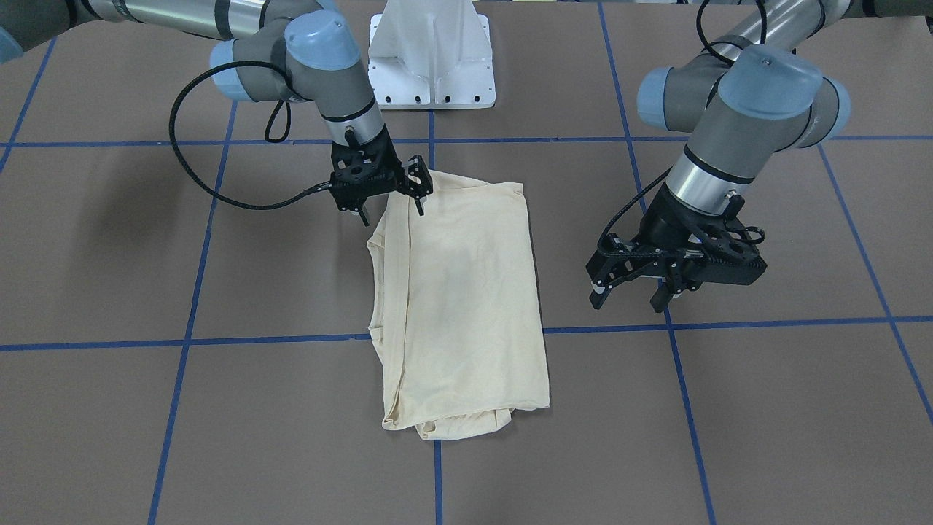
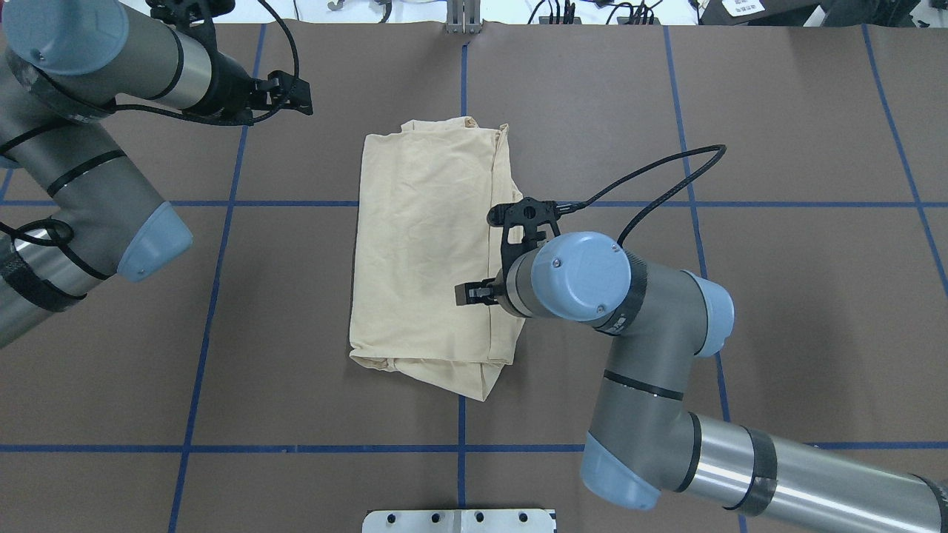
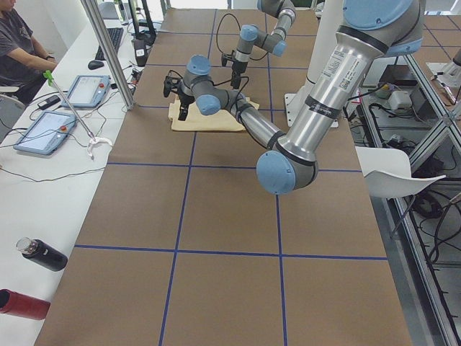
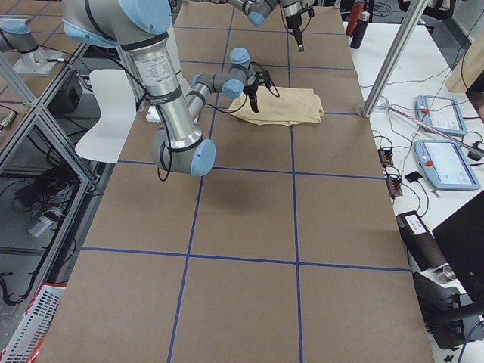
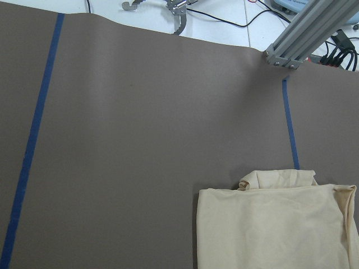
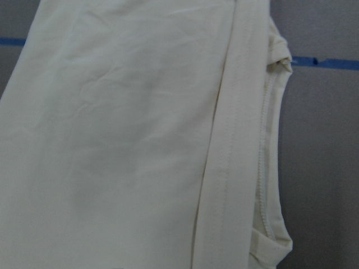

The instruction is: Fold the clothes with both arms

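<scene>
The pale cream-yellow T-shirt (image 1: 466,306) lies folded into a long rectangle at the table's middle (image 2: 422,244). Its print and neck label are hidden. My right gripper (image 1: 391,204) is open and hovers just over the shirt's long side edge; in the overhead view (image 2: 481,295) the wrist partly covers it. The right wrist view shows the shirt's folded hem and seams (image 6: 112,140). My left gripper (image 1: 630,295) is open and empty above bare table, well off the shirt's side (image 2: 296,96). The left wrist view shows the shirt's far corner (image 5: 275,224).
The white pedestal base (image 1: 430,58) stands at the robot's side of the table. Blue tape lines (image 1: 186,343) grid the brown table top. A side bench holds tablets (image 3: 47,130) and bottles (image 3: 43,254), with a metal post (image 3: 108,54) and a seated person (image 3: 18,47).
</scene>
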You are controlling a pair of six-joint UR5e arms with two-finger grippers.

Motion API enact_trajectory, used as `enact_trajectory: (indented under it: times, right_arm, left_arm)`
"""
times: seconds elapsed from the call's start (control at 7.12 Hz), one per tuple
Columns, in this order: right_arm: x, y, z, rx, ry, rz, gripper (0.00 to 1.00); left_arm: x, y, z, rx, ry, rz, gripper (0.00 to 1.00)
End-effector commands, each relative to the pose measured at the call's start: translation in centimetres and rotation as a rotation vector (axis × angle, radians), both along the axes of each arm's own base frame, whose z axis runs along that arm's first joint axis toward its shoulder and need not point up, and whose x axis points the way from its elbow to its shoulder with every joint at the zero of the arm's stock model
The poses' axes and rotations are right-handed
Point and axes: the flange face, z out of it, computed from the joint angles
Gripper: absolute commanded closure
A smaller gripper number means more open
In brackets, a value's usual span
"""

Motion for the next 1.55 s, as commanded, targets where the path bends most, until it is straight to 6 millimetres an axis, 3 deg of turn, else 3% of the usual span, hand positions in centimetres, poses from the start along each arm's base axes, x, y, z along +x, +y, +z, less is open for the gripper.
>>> enact_trajectory:
  times: [0.0,0.14,0.42,0.84,1.26,1.4]
  right_arm:
    - [-3.3,4.5,-0.9,0.222,0.098,-0.130,0.05]
    - [-4.1,5.7,-0.5,0.260,0.131,-0.148,0.11]
    - [-4.3,5.8,-0.1,0.351,0.194,-0.208,0.32]
    - [-4.6,6.2,0.7,0.375,0.218,-0.228,0.45]
    - [-5.5,6.9,1.7,0.374,0.238,-0.246,0.49]
    - [-5.4,6.8,1.8,0.393,0.247,-0.261,0.62]
  left_arm:
    - [-0.3,0.4,1.5,-0.016,-0.012,0.002,0.01]
    - [-0.4,0.3,1.6,-0.017,-0.013,-0.001,0.01]
    - [-0.4,0.4,2.3,-0.027,-0.021,-0.002,0.02]
    - [-0.2,0.2,2.7,-0.033,-0.025,0.000,0.02]
    - [-0.1,0.2,2.8,-0.035,-0.028,0.000,0.02]
    - [-0.1,0.2,2.7,-0.034,-0.027,0.000,0.02]
